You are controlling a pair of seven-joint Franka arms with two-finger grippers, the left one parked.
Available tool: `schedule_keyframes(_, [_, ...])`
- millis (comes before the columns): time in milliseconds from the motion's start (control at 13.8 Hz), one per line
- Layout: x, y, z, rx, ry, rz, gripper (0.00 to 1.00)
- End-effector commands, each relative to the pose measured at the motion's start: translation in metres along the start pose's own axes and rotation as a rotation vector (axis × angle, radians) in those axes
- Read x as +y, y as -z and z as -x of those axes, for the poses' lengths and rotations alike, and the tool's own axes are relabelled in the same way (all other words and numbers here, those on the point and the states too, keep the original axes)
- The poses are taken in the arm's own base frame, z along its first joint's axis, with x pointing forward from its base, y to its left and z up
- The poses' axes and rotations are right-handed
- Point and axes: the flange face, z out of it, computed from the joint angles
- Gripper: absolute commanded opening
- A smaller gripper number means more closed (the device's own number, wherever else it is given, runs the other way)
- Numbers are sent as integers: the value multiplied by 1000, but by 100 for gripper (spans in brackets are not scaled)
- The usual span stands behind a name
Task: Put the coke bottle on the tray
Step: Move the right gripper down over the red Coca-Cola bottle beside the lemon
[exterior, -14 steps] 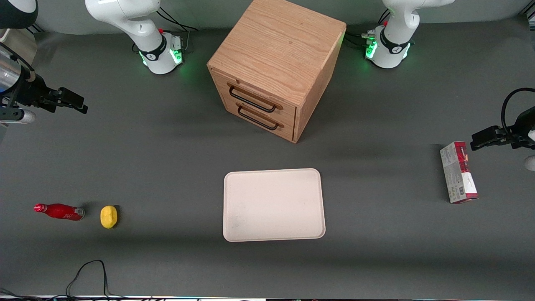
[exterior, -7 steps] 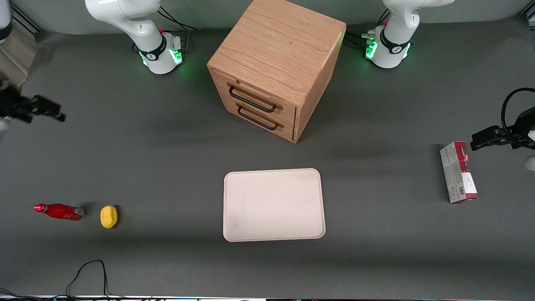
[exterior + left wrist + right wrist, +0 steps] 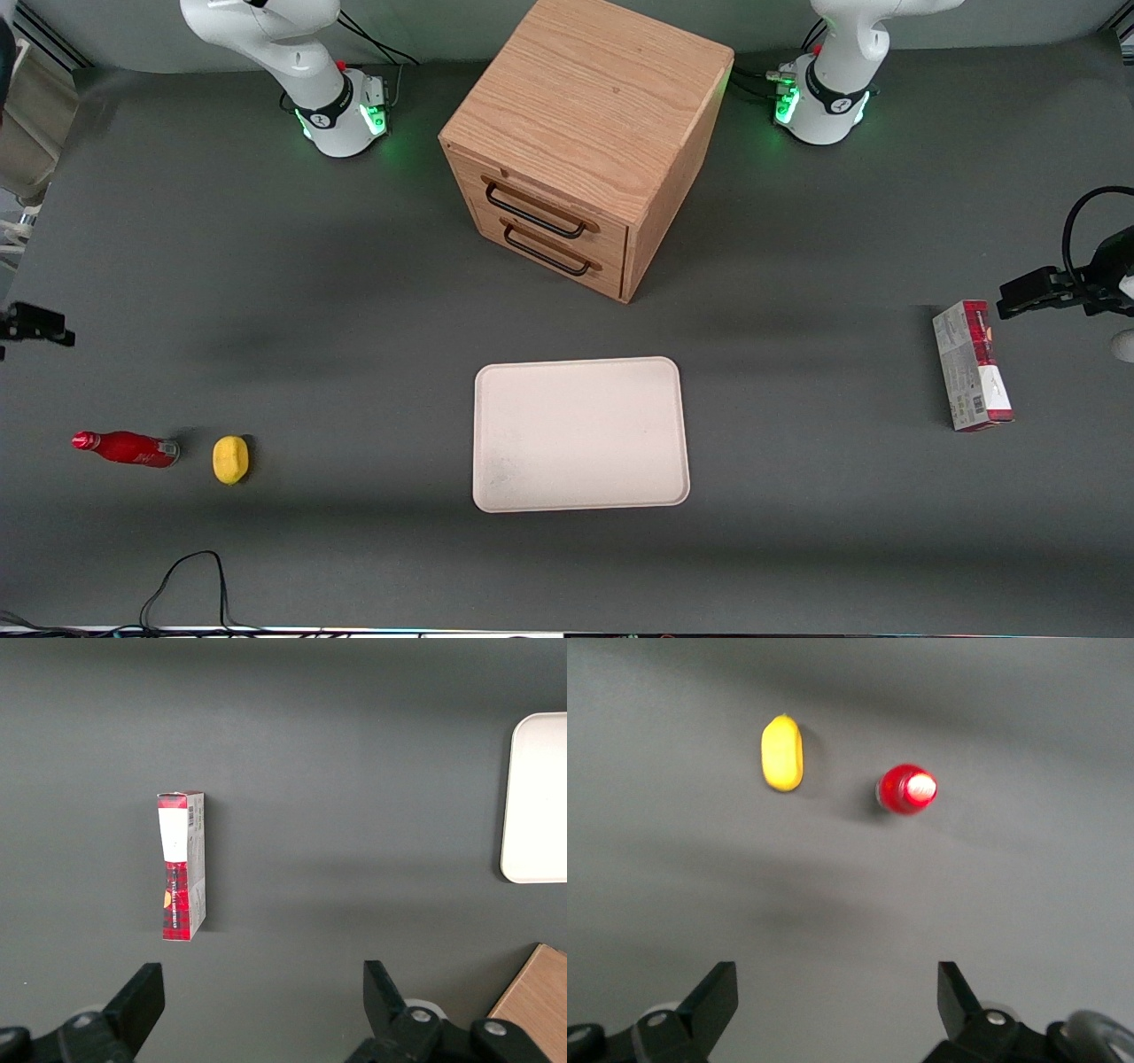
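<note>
**Claw above the bottle end of the worktop, nothing held**

The claw (image 3: 837, 1005) hangs released over the grey worktop (image 3: 354, 292), its two fingers (image 3: 713, 997) spread wide with bare worktop between them. In the front view only its dark tip (image 3: 35, 323) shows at the working arm's end of the worktop, farther from the front camera than the coke bottle (image 3: 124, 448) and apart from it. The coke bottle stands upright on its silvery base, red cap up; the wrist view looks down on the cap (image 3: 908, 789). A lemon (image 3: 230, 460) sits just beside the bottle, not touching it. The tray (image 3: 580, 434) lies flat near mid-worktop, well apart from the bottle and in front of the wooden cabinet (image 3: 585, 133) with two drawers. A red-and-grey carton (image 3: 971, 365) lies toward the parked arm's end.
</note>
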Motion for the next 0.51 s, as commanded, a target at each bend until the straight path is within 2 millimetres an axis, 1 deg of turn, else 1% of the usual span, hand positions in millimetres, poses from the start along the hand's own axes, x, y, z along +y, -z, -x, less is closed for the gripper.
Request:
schedule_keyframes(0, [26,-41,-31,6,40,-6,100])
schedule_keyframes(145, [31,-58,-41,37,47,36,100])
schedule_keyframes(290, [36,-82,-49,54,95,73,99])
schedule_keyframes(362, [41,-93,-50,75,111,72,99])
schedule_keyframes(435, [43,-104,-53,91,120,59,99])
